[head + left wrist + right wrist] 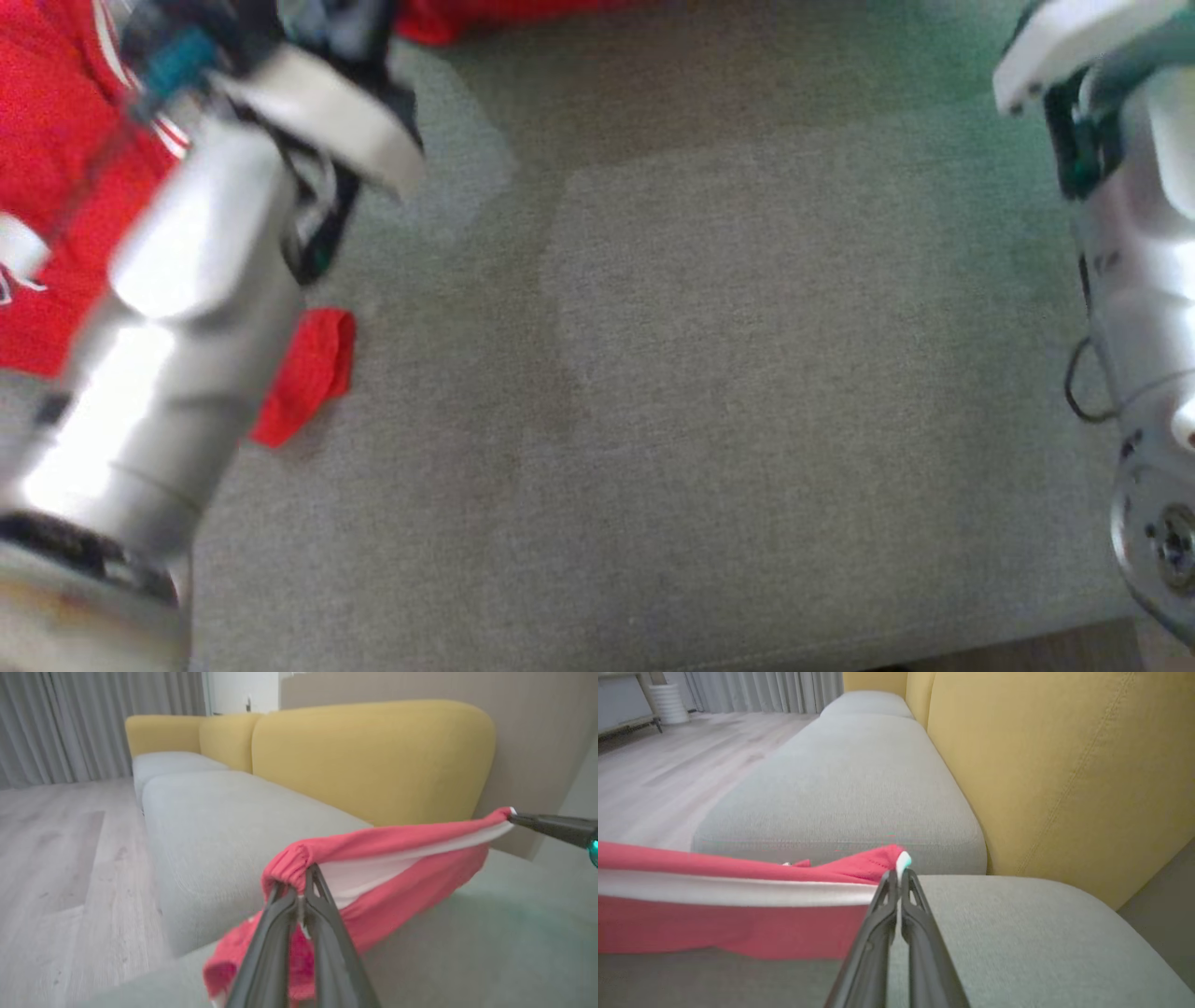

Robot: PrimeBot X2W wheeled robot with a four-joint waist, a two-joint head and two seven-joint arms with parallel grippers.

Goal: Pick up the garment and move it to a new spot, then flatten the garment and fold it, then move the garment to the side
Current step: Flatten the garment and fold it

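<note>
Grey seats (747, 373) ran in a row, their tops flat and plain. Yellow backrests (373, 756) stood upright along one edge, touching the seats. A pale wood floor (56, 858) stretched beside the seats as far as grey curtains (70, 718). A beige wall (514, 690) rose behind the backrests. A white ribbed pot (669, 703) stood on the floor near the curtains.

The left gripper (304, 877) has its two dark fingers (275, 942) pressed together on a bunched edge of the red garment (397, 858). The right gripper (898, 873) is clamped the same way on another edge; in the left wrist view its tip enters from the right. In the head view the silver left forearm (187, 308) slants up the left side, and the right forearm (1144, 243) stands along the right edge.
</note>
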